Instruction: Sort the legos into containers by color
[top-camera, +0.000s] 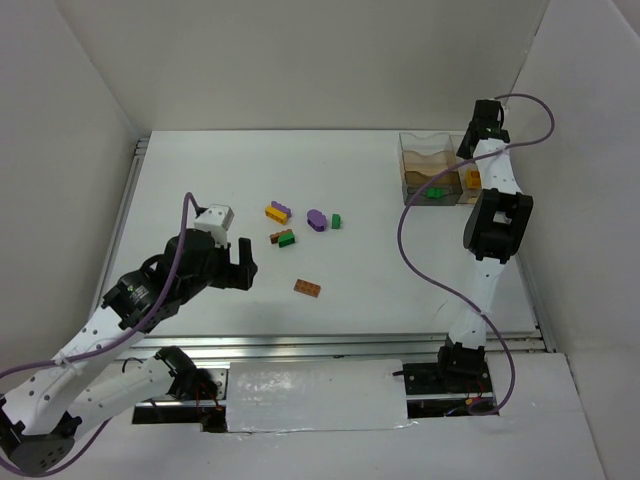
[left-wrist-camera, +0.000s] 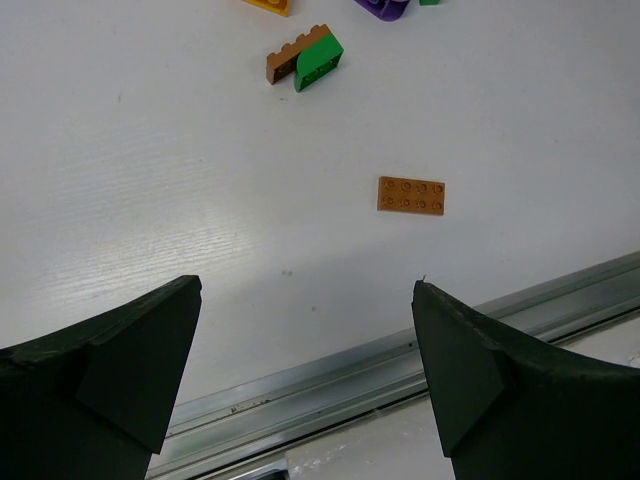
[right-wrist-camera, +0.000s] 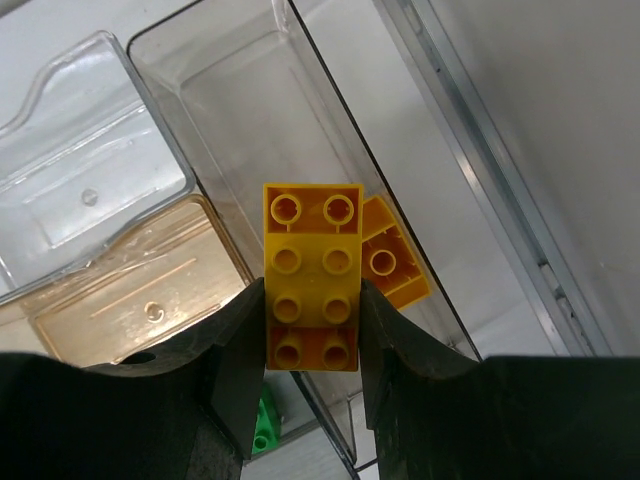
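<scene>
Closest to us in the right wrist view, the right gripper (right-wrist-camera: 312, 300) has its fingers pressed against the long sides of a yellow brick (right-wrist-camera: 312, 255), studs facing the lens. The brick hangs over the outermost clear compartment of the container (right-wrist-camera: 225, 95), at the table's far right corner, where a second yellow piece (right-wrist-camera: 395, 265) lies against the outer wall. A green brick (right-wrist-camera: 262, 425) shows in a neighbouring compartment.

To finish this drop well, we judge that we should keep the brick centred between the compartment's walls, lower it until it is well inside, and only then let the fingers part. A release from high up may bounce it off the other yellow piece or over the divider.

Farther out, the left gripper (left-wrist-camera: 305, 288) hovers spread wide and empty above the table (left-wrist-camera: 150, 180), with a brown plate (left-wrist-camera: 411, 195) just ahead as a likely next pick.
</scene>
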